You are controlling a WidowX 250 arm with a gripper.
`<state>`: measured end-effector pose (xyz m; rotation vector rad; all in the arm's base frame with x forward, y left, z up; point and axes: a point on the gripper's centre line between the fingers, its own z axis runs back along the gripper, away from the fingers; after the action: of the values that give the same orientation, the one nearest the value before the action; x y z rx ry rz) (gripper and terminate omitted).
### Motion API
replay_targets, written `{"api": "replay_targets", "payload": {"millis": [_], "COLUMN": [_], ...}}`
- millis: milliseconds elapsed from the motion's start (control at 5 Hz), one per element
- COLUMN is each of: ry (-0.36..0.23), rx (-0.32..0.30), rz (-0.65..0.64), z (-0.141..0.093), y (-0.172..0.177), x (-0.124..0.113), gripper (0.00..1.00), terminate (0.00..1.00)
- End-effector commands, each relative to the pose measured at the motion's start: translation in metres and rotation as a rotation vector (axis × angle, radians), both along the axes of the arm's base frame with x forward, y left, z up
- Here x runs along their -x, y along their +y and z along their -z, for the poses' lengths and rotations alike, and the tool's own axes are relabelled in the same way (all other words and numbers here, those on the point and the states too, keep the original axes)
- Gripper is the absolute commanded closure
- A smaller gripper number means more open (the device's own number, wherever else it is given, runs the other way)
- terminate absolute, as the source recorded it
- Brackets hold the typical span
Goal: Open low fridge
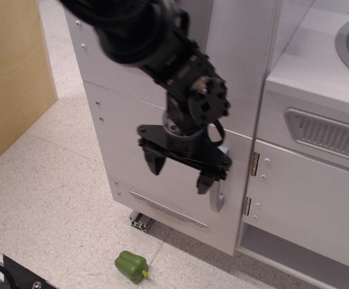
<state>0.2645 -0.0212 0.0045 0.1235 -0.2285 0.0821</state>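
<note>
The low fridge door (132,150) is a flat silver-grey panel and stands shut. Its curved vertical grey handle (218,198) sits near the right edge, partly hidden behind my gripper. A slim vent slot (165,209) runs along the door's bottom. My black gripper (179,172) is open, fingers pointing down, in front of the door. Its right finger (205,180) is just left of the handle. I cannot tell if it touches it.
A green toy pepper (131,265) lies on the speckled floor below the door. A white cabinet door with brass hinges (307,205) is to the right. A grey vent panel (328,132) sits above it. A wooden panel (11,72) stands at left.
</note>
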Motion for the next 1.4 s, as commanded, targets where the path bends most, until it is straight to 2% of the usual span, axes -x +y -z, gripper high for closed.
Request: {"api": "replay_targets", "payload": {"millis": [0, 600, 800, 1000, 1200], "ry": [-0.057, -0.099, -0.120, -0.117, -0.085], "rx": [0.026, 0.048, 0.046, 0.038, 0.023], "rz": [0.040, 0.075, 0.073, 0.066, 0.078], "z": [0.008, 0.028, 0.031, 0.034, 0.036], "y": [-0.011, -0.012, -0.013, -0.011, -0.006], "x": [-0.039, -0.054, -0.055, -0.054, -0.032], "gripper": [0.00, 0.00, 1.00, 1.00, 1.00], "terminate": [0.00, 0.00, 0.00, 0.00, 0.00]}}
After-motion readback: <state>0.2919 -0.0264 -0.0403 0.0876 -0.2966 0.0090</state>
